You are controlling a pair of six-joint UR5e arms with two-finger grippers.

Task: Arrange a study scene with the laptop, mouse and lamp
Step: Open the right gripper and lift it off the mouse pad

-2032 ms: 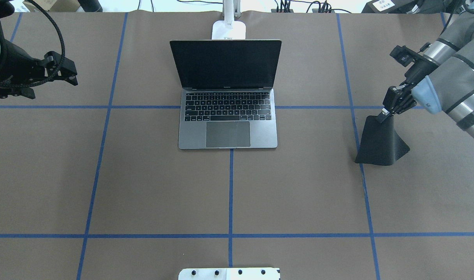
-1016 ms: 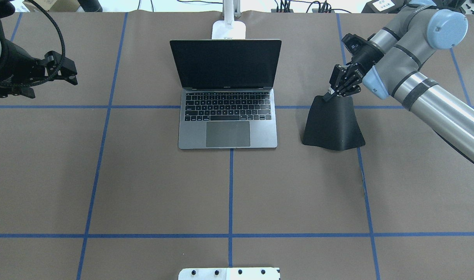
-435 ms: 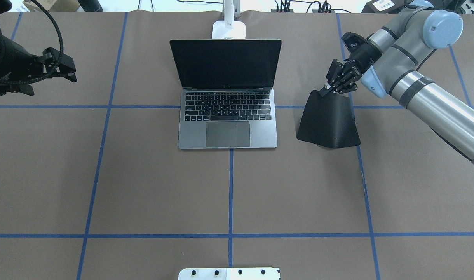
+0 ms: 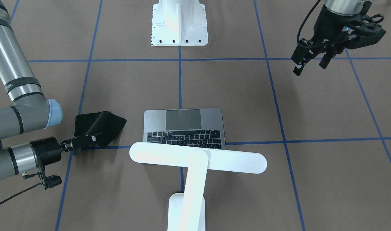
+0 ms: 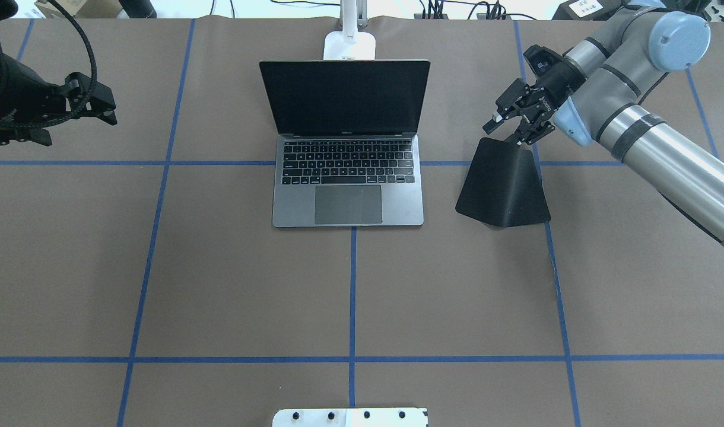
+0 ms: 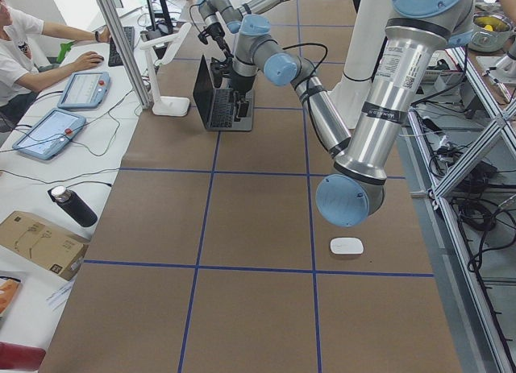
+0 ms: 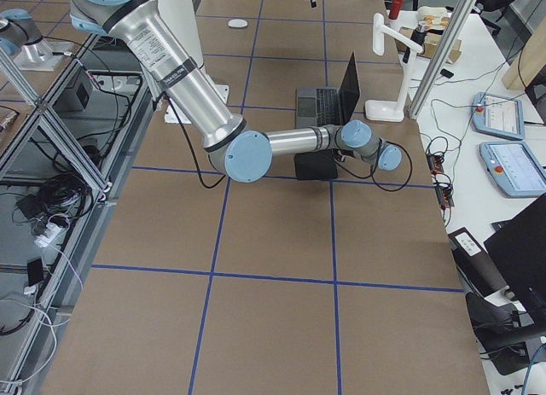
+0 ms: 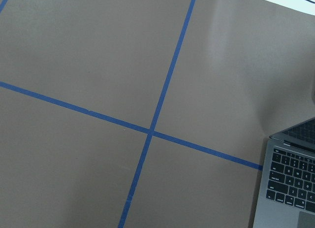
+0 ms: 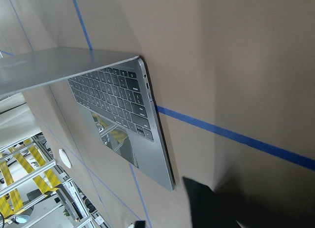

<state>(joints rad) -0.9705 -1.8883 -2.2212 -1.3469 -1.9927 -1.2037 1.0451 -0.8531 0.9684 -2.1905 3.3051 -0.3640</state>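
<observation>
— Since a moment ago the right pincer (image 5: 507, 131) has let go of the black mat (image 5: 504, 190): its jaws were closed on the mat's far edge and now stand spread with nothing between them.

— And the mat itself?

— It has shifted toward the laptop. It sits on the desk (image 5: 219, 284) just to the right of the laptop (image 5: 347, 190), near it but apart, and it does not lie flat. A ridge runs down its middle, so it stands like a low tent. The lower fingertip hangs right at the mat's far corner; whether it touches I cannot tell.

— Where is the laptop?

— At the middle of the desk, lid up, screen dark, keyboard toward the robot.

— The lamp?

— Its base (image 5: 350, 46) stands just behind the lid at the far edge, and in the front-facing view the bar head (image 4: 198, 158) reaches across above the laptop's screen end.

— The mouse?

— Only the side views and the right wrist view show it. The mouse (image 6: 347, 246) lies alone toward the desk's end on the robot's left, well apart from the laptop.

— The other arm?

— The left pincer (image 4: 311, 66) hangs above the desk, well off to the laptop's left, jaws apart and empty.
</observation>
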